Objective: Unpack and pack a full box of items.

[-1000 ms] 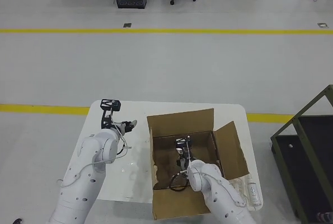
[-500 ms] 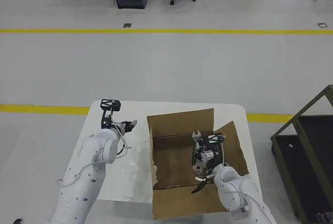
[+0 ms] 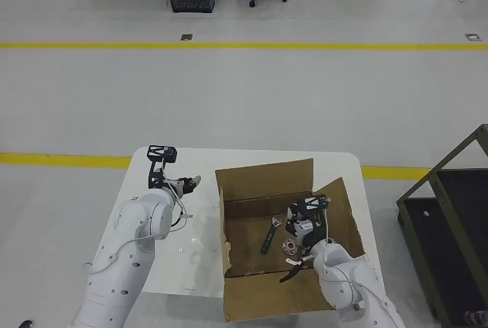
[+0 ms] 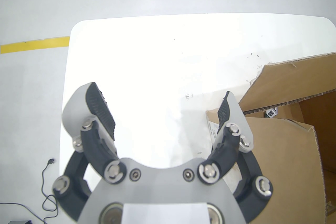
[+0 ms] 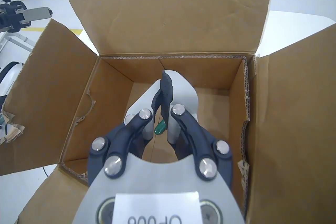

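Wrench (image 3: 268,234), green-handled, lies flat on the floor of the open box (image 3: 264,179). Its long axis slants from the box's far wall toward its near left corner. The right gripper (image 5: 165,83) hangs over the box opening, a little to the wrench's right, with its fingers pressed together on nothing. It is much the nearer arm, and I judge it must part its fingers and shift left. The left gripper (image 4: 157,101) hovers with fingers apart over the white table (image 3: 202,164) toward its far left corner, beside the box's left flap. Around the table is grey floor (image 3: 227,90), and a green rack (image 3: 465,221) stands off to the right.
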Robot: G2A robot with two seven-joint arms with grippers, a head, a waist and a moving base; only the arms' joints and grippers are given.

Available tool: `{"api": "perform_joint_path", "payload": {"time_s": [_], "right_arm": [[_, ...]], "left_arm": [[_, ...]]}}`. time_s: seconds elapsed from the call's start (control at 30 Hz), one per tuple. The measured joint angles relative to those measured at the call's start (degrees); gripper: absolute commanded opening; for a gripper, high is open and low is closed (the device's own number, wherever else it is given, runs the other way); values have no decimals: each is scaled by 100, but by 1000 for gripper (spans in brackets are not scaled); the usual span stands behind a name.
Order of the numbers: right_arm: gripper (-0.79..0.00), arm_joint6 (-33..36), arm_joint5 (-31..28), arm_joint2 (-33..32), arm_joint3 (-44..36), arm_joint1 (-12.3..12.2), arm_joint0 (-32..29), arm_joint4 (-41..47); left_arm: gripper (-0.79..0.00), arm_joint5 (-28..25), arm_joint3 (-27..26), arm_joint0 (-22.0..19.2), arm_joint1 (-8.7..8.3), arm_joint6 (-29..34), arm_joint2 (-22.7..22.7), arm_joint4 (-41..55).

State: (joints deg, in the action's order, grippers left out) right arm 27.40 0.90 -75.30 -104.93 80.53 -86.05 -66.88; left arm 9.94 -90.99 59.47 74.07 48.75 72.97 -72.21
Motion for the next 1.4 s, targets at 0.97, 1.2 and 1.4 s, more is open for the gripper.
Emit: {"api": "perform_joint_path", "payload": {"time_s": [0.97,1.2,1.4], "right_arm": [[-551,-1075,-459,-3152,-1171,-242,-1143,1369],[0,258,-144,-3521,-914,-258,-1274,2982],[0,916,-341,-3489,-755,-299,-1156,3985]], "left_arm": [[0,0,0,0,0,0,0,0],[0,0,0,0,0,0,0,0],[0,0,0,0,0,0,0,0]]}}
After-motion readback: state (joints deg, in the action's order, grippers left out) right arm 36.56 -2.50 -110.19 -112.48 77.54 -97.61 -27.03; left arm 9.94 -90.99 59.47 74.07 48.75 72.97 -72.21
